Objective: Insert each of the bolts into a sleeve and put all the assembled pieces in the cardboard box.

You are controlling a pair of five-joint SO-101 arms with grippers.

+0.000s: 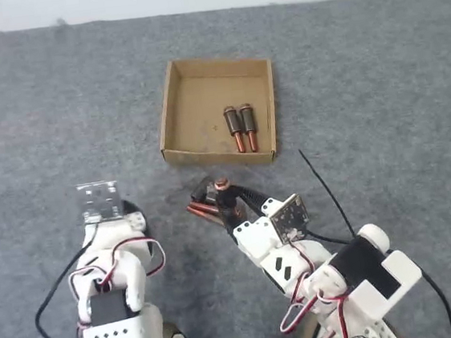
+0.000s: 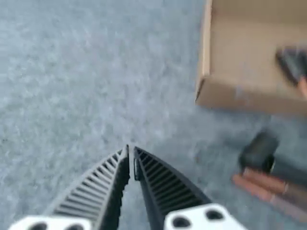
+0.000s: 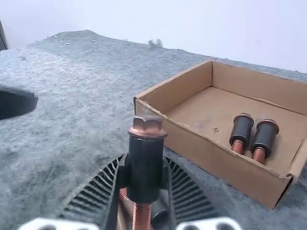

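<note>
Right arm (image 1: 316,264): extended forward from its base toward the cardboard box (image 1: 172,110), wrist angled toward the box wall that faces the arms. Right gripper (image 3: 142,179): clamped on one assembled piece (image 3: 144,160), a black sleeve with a copper bolt through it. The piece stands upright between the fingers (image 3: 98,191), bolt head uppermost, threaded shank showing below the sleeve. It is held just outside the box, in front of the wall facing the arms and apart from it.

Left arm (image 1: 111,270): folded back close to its base, well short of the box and off the box corner on its own side. Left gripper (image 2: 131,152): fingers drawn together with a thin slit between them, nothing held, pointing down at the grey mat (image 1: 378,80).

Box contents: two assembled pieces (image 1: 241,127) side by side on the floor of the box, in the half toward the right arm, copper shanks pointing at the wall facing the arms.

Outside the box: loose copper bolts (image 1: 201,209) lying on the mat in front of that same wall, beside the right gripper
</note>
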